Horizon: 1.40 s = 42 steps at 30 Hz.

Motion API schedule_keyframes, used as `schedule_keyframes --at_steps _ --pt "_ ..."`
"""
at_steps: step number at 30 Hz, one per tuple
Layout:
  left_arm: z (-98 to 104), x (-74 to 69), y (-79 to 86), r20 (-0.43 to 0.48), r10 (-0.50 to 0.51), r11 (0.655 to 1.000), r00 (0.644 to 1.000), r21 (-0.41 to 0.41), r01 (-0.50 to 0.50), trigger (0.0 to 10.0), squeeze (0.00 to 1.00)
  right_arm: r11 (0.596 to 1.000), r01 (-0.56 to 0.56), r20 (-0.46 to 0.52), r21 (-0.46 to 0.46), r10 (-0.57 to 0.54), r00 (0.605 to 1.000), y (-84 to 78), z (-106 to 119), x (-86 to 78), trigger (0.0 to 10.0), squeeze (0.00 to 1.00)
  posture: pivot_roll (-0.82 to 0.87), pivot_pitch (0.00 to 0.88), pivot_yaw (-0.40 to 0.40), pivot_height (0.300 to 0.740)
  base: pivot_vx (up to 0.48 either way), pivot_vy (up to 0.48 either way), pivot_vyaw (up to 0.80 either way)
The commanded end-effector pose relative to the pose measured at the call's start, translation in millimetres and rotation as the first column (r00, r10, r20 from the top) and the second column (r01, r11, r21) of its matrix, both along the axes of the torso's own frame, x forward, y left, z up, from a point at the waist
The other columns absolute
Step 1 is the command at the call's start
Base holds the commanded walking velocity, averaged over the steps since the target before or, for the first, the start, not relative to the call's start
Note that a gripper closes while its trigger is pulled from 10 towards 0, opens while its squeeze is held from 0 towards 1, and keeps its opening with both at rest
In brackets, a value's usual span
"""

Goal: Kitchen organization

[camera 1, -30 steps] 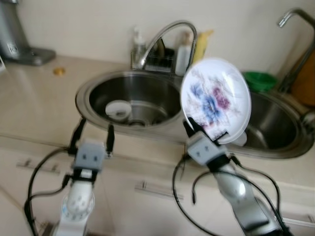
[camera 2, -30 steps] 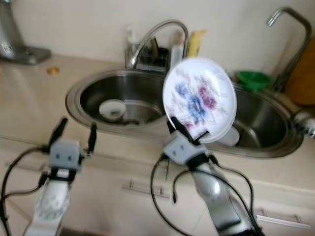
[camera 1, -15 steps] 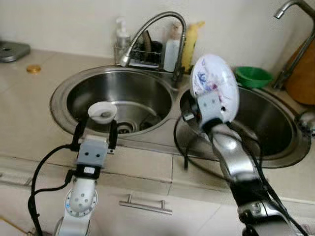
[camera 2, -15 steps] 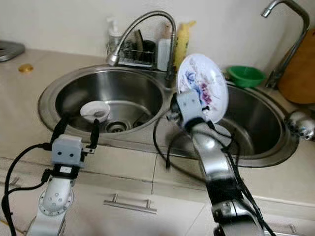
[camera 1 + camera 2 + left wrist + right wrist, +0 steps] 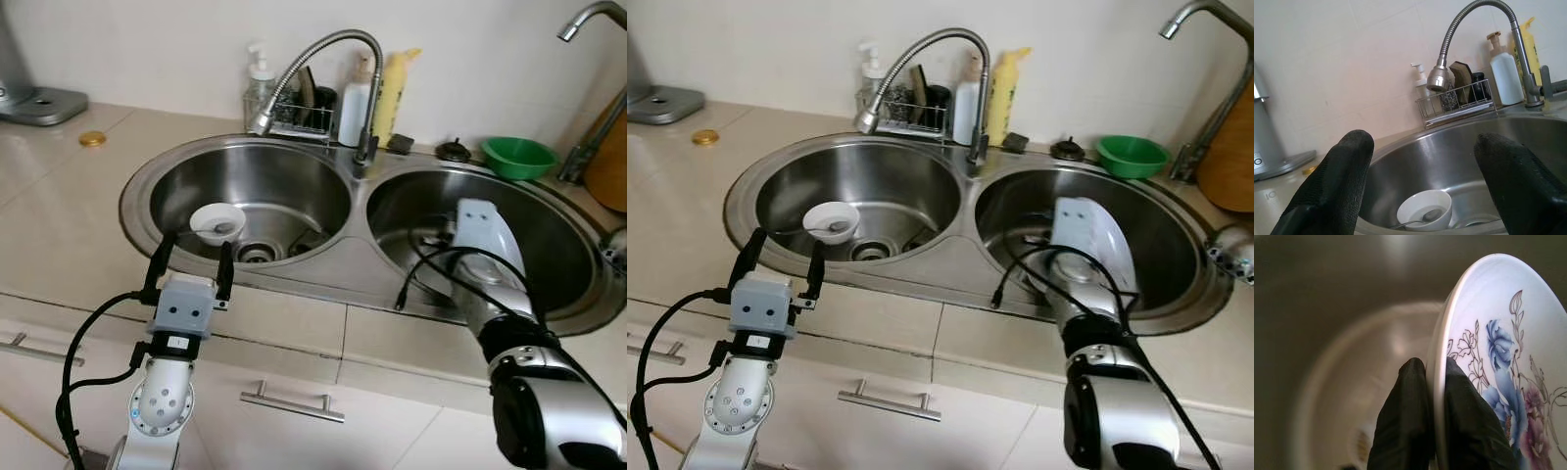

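Now a flowered plate (image 5: 1488, 362) is pinched by the right gripper (image 5: 1435, 431).
It is held, apparently tilted, inside the right sink basin (image 5: 549, 211); the left gripper (image 5: 189, 269) is spread wide at 9 o'clock.

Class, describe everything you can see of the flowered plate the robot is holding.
The plate is round, white and glossy, like glazed ceramic, printed with blue and purple flowers with thin outlined leaves. It stands on edge, tilted, inside the right sink basin. The right gripper is shut on its rim, one black finger on each face. Whether its edge touches the basin cannot be told.

our right arm (image 5: 490, 284) hiding most of the plate (image 5: 509, 250), our tall tap (image 5: 1205, 59) cut off at the frame edge
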State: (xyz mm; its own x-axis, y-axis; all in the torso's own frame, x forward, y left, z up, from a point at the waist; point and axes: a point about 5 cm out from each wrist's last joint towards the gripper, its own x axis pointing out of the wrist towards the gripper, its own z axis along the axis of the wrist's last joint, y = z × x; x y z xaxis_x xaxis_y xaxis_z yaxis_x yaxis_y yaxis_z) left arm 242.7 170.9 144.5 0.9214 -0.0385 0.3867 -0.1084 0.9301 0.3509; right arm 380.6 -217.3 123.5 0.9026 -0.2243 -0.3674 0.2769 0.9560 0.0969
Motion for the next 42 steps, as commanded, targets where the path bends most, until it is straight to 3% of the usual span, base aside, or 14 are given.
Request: schedule_keyframes --at_steps 1,4,5,7,8,21,27,30,31,36,37,38,39,42 --pt "-0.2 -0.8 -2.6 -0.002 -0.007 1.000 1.000 0.007 0.007 10.0 0.00 0.999 0.035 -0.024 0.018 -0.034 0.999 -3.2 1.3 0.7 10.0 0.00 0.10 0.000 -0.071 0.740 0.000 0.000 0.00" --pt "-0.6 -1.0 -2.6 -0.005 -0.008 1.000 1.000 0.007 0.008 10.0 0.00 0.998 0.046 -0.052 0.034 -0.044 0.998 -4.1 -3.9 -1.3 10.0 0.00 0.09 0.000 -0.069 0.740 0.000 0.000 0.00" --pt "-0.8 -1.1 -2.7 -0.007 -0.009 1.000 1.000 0.007 0.010 10.0 0.00 0.998 0.041 -0.059 0.038 -0.038 0.998 -2.4 -5.6 -1.4 10.0 0.89 0.09 0.000 -0.068 0.740 0.000 0.000 0.00" --pt "-0.9 -1.1 -2.8 -0.007 -0.010 1.000 1.000 0.007 0.010 10.0 0.00 0.999 0.038 -0.061 0.038 -0.036 0.998 -1.7 -6.1 -1.4 10.0 0.89 0.09 0.000 -0.068 0.740 0.000 0.000 0.00" --pt "-1.1 -1.1 -2.9 -0.008 -0.011 1.000 1.000 0.006 0.011 10.0 0.00 0.999 0.036 -0.059 0.038 -0.034 0.998 -1.1 -6.2 -1.3 10.0 1.00 0.09 0.000 -0.067 0.740 0.000 0.000 0.00" --pt "-3.2 -2.5 -2.2 -0.021 -0.010 1.000 1.000 0.006 0.010 10.0 0.00 0.992 -0.123 0.119 -0.020 0.124 0.985 24.3 23.8 13.3 10.0 1.00 0.09 0.000 -0.067 0.740 0.000 0.000 0.00" --pt "-4.8 -3.1 -2.0 -0.032 -0.013 1.000 0.999 -0.001 0.013 10.0 0.00 0.963 -0.245 0.392 0.113 0.184 0.902 44.9 60.2 15.8 10.0 1.00 0.09 0.000 -0.065 0.740 0.000 0.000 0.00" --pt "-5.5 -3.8 -3.2 -0.038 -0.022 1.000 0.999 -0.012 0.022 10.0 0.00 0.950 -0.304 0.557 0.071 0.215 0.802 49.4 81.3 6.2 10.0 1.00 0.09 0.000 -0.063 0.740 0.000 0.000 0.00" --pt "-4.6 -4.3 -3.6 -0.034 -0.027 1.000 0.999 -0.017 0.026 10.0 0.00 0.955 -0.291 0.590 -0.059 0.268 0.761 52.0 88.2 -1.3 10.0 1.00 0.09 0.000 -0.062 0.740 0.000 0.000 0.00" --pt "-4.2 -4.4 -3.6 -0.033 -0.027 0.999 0.999 -0.018 0.027 10.0 0.00 0.951 -0.288 0.606 -0.109 0.293 0.739 53.7 90.8 -6.1 10.0 1.00 0.09 0.000 -0.062 0.740 0.000 0.000 0.00" --pt "-3.7 -4.4 -3.4 -0.030 -0.025 0.999 0.999 -0.023 0.025 10.0 0.00 0.946 -0.282 0.617 -0.158 0.317 0.721 55.2 92.2 -10.4 10.0 0.86 0.08 0.000 -0.061 0.740 0.000 0.000 0.00" --pt "-3.3 -4.4 -3.2 -0.028 -0.024 0.999 0.999 -0.026 0.023 10.0 0.00 0.942 -0.277 0.623 -0.191 0.335 0.707 56.4 93.3 -13.6 10.0 0.86 0.08 0.000 -0.061 0.740 0.000 0.000 0.00" --pt "-1.3 -4.3 -2.9 -0.019 -0.022 0.999 1.000 -0.030 0.022 10.0 0.00 0.923 -0.257 0.639 -0.287 0.384 0.667 61.0 91.0 -26.7 10.0 0.00 0.08 0.000 -0.060 0.740 0.000 0.240 0.00" --pt "0.0 -4.3 -3.1 -0.016 -0.024 0.999 1.000 -0.027 0.023 10.0 0.00 0.902 -0.243 0.644 -0.356 0.425 0.636 65.8 87.5 -39.7 10.0 0.00 0.08 0.000 -0.060 0.740 0.000 0.160 0.00"
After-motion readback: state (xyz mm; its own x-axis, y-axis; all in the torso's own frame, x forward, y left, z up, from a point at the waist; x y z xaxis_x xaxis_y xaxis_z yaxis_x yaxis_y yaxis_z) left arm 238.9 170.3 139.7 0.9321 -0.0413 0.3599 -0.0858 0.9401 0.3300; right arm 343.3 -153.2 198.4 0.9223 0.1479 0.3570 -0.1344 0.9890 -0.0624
